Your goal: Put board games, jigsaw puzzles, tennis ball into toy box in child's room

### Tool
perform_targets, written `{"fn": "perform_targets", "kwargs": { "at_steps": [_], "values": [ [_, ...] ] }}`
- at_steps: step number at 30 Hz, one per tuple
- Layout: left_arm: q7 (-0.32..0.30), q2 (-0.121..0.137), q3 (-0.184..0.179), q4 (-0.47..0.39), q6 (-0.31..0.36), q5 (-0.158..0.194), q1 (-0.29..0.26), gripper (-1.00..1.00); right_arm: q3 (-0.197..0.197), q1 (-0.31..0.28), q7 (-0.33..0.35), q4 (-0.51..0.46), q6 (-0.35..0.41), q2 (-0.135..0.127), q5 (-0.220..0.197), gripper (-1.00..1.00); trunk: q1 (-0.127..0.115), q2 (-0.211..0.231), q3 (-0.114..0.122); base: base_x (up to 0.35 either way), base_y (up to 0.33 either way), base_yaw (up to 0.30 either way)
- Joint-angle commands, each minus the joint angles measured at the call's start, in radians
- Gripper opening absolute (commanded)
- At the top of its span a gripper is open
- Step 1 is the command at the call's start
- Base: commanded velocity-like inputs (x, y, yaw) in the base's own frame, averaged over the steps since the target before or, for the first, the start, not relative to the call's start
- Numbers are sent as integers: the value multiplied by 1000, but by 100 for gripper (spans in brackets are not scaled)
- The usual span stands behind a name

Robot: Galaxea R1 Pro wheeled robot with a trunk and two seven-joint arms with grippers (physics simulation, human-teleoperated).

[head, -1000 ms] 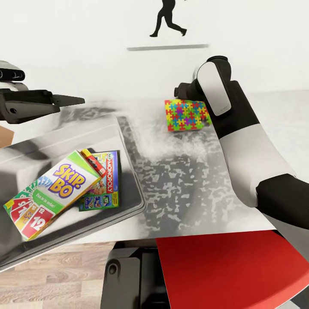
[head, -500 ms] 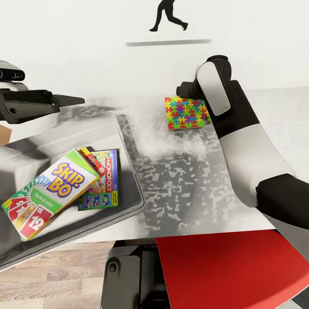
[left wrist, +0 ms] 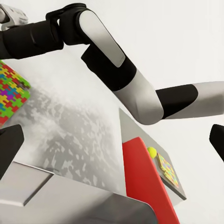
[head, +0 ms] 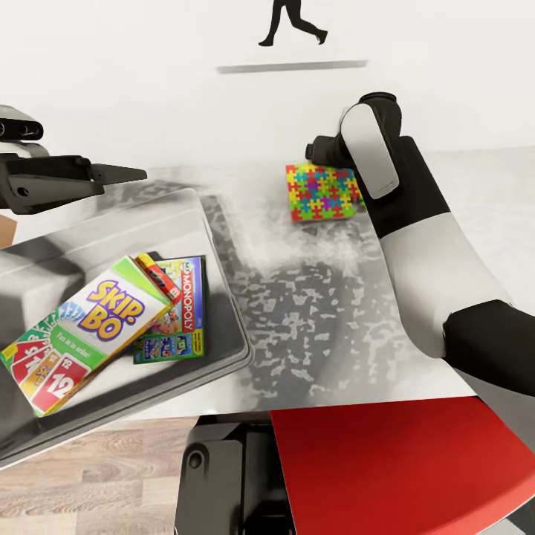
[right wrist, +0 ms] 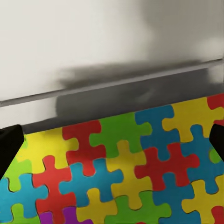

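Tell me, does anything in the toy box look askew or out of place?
Yes. In the toy box, the Skip-Bo box lies tilted, propped over the Monopoly box and a small red box. Nothing looks spilled or damaged.

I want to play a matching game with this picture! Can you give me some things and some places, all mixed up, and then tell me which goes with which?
Things:
1. Skip-Bo box
2. puzzle board
3. tennis ball
4. runner picture

Places:
A. on the wall
B. on the desk under the right arm
C. inside the clear bin
D. on the grey desk top beside another puzzle board

Pairs: 1-C, 2-B, 3-D, 4-A
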Motion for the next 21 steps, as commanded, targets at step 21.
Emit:
{"fn": "perform_targets", "kwargs": {
  "at_steps": [21],
  "values": [
    [-2,1,-2,0,11,5,-1,100,1,-62,-10,5,-22,3,-12,100,1,-2,-2,0,0,0]
  ]
}}
